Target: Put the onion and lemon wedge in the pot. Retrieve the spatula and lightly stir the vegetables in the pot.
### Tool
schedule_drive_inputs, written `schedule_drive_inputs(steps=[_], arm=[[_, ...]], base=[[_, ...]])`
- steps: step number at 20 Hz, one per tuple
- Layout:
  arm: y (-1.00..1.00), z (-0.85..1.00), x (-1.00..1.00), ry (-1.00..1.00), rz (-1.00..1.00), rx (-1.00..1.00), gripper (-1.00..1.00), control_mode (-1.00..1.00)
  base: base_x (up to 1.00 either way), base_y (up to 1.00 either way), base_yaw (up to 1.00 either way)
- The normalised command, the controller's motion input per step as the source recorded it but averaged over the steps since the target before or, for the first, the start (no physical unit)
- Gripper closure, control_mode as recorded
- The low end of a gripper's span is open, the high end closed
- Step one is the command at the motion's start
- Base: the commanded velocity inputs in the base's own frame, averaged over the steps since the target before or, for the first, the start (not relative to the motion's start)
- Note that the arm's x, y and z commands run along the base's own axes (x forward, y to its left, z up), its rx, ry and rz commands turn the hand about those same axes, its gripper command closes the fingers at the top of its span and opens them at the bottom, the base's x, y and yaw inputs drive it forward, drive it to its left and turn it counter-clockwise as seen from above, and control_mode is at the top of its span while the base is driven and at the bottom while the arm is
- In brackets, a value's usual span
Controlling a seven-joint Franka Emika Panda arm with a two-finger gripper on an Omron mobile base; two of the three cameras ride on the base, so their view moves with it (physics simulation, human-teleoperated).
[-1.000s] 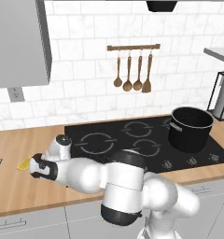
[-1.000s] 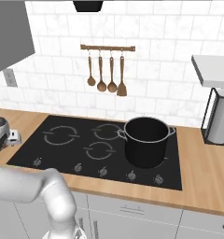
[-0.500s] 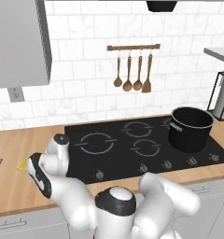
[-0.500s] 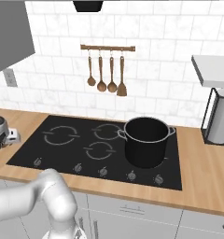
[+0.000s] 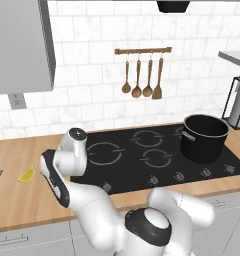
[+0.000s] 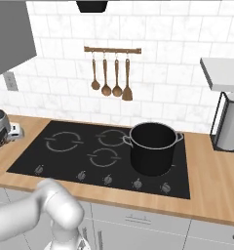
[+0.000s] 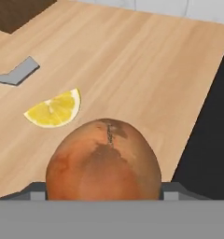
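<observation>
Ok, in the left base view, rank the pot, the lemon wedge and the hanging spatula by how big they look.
1. The pot, clearly the largest.
2. The spatula, long but slim, on the wall rack.
3. The lemon wedge, smallest, on the counter left of the cooktop.
The spatula hangs farthest back, so it may look somewhat smaller than it is.

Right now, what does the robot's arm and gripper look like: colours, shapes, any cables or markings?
The arm is glossy white, built of rounded, bulbous links. A dark round joint cap sits on the nearest link. The hand ends in a flat white block with a black face, and a short cylinder with a grey end cap stands above it. No cables or markings show. In the hand view, small grey finger tips rise at the bottom.
</observation>
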Motion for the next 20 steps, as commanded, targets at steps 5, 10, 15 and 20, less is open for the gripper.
schedule_drive_inputs(steps=[5,10,15,20], arm=[[-1.0,0.91,-0.1,0.0,-0.19,0.03,1.0,-1.0],[-1.0,0.7,0.0,0.0,-0.3,0.0,1.0,-1.0],[-1.0,0.59,0.0,0.0,-0.34,0.0,1.0,-1.0],[-1.0,0.54,-0.02,0.0,-0.31,0.0,1.0,-1.0]], base=[[0.0,0.0,0.0],[0.0,0.0,0.0],[0.0,0.0,0.0],[0.0,0.0,0.0]])
